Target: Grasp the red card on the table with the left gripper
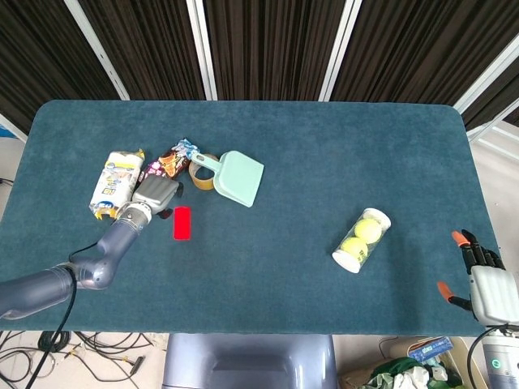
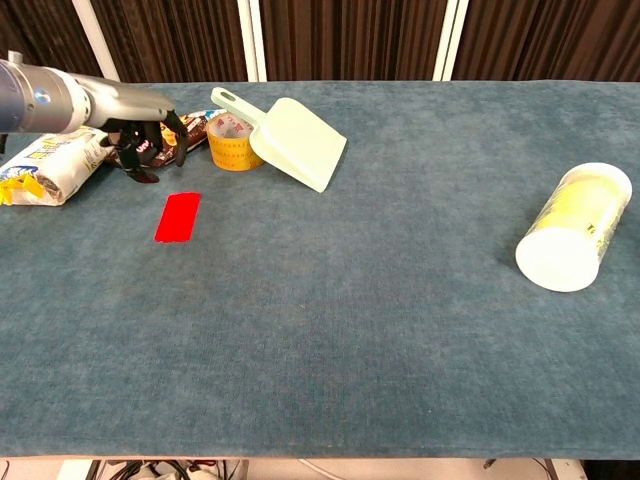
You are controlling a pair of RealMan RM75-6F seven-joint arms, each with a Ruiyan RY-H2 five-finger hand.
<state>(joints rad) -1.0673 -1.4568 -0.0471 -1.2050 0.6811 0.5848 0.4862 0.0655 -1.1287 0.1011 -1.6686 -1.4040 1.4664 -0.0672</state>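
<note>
The red card (image 1: 182,223) (image 2: 178,217) lies flat on the blue table, left of centre. My left hand (image 1: 156,197) (image 2: 148,137) hovers just behind and to the left of the card, palm down, fingers hanging apart with nothing in them; it does not touch the card. My right hand (image 1: 485,279) hovers over the table's right front corner, fingers apart and holding nothing; the chest view does not show it.
Behind the card lie a white snack bag (image 1: 113,182) (image 2: 45,165), a dark snack packet (image 1: 170,160) (image 2: 170,135), a tape roll (image 2: 233,143) and a pale green dustpan (image 1: 235,177) (image 2: 295,140). A tube of tennis balls (image 1: 362,240) (image 2: 572,228) lies at the right.
</note>
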